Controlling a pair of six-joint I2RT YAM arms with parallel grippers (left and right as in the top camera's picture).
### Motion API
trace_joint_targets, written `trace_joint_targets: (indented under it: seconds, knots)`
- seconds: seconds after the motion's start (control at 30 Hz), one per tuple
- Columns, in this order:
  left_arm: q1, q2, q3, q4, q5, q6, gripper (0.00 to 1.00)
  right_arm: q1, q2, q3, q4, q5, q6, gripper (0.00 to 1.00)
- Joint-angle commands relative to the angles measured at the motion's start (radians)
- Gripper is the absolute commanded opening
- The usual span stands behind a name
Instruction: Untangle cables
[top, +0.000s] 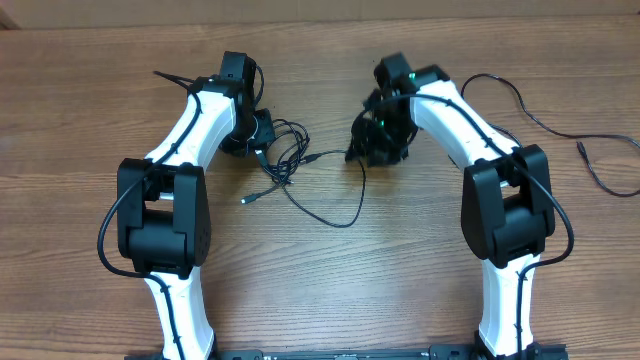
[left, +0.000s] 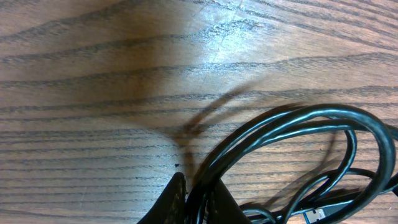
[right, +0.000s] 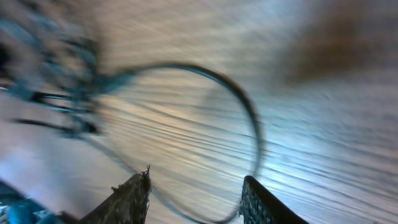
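While both arms lean inward over the wooden table (top: 320, 300), the lot reads as follows.

1. Cables (top: 290, 165): thin, black, in a loose tangle on the wood between the two grippers, nearer the left one. One strand runs out of the tangle toward the near edge, bends, and climbs back up to the right gripper. A small plug (top: 247, 200) with a pale tip lies at the end of a short strand just below the tangle.

2. Left gripper (left: 198, 186): fingers pressed close together, pinching several strands of the cables. From its wrist camera the strands rise out from between the fingers and sweep right in wide loops over the wood. A blue-tipped connector (left: 314, 214) shows at the bottom edge of that view.

3. Right gripper (right: 198, 180): fingers spread well apart, with nothing clamped. Its wrist view is badly blurred. A single strand makes one large loop in front of the fingers and dips down between them. Whether it touches either finger cannot be told.

4. Lone cable (top: 545, 125): black, lying on the table at the far right, beyond the right arm (top: 500, 200) and well apart from the tangle.
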Motion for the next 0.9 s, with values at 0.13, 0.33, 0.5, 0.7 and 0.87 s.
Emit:
trace_joint_targets:
  seconds: [0.13, 0.33, 0.5, 0.7, 0.87]
  knots:
    - [0.004, -0.020, -0.016, 0.005, 0.025, -0.005, 0.08, 0.019, -0.025, 0.059, 0.054, -0.187, 0.002, 0.49]
    - [0.004, -0.020, -0.016, 0.013, 0.089, 0.018, 0.06, 0.053, -0.023, 0.059, 0.114, -0.191, 0.194, 0.41]
    - [0.004, -0.020, -0.016, 0.012, 0.104, 0.021, 0.05, 0.110, -0.011, 0.059, 0.183, -0.146, 0.267, 0.42]
    - [0.004, -0.020, -0.016, 0.015, 0.118, 0.037, 0.05, 0.171, 0.031, 0.059, 0.216, -0.083, 0.369, 0.41]
    - [0.004, -0.020, -0.016, 0.015, 0.118, 0.037, 0.05, 0.208, 0.048, 0.059, 0.275, -0.065, 0.409, 0.41]
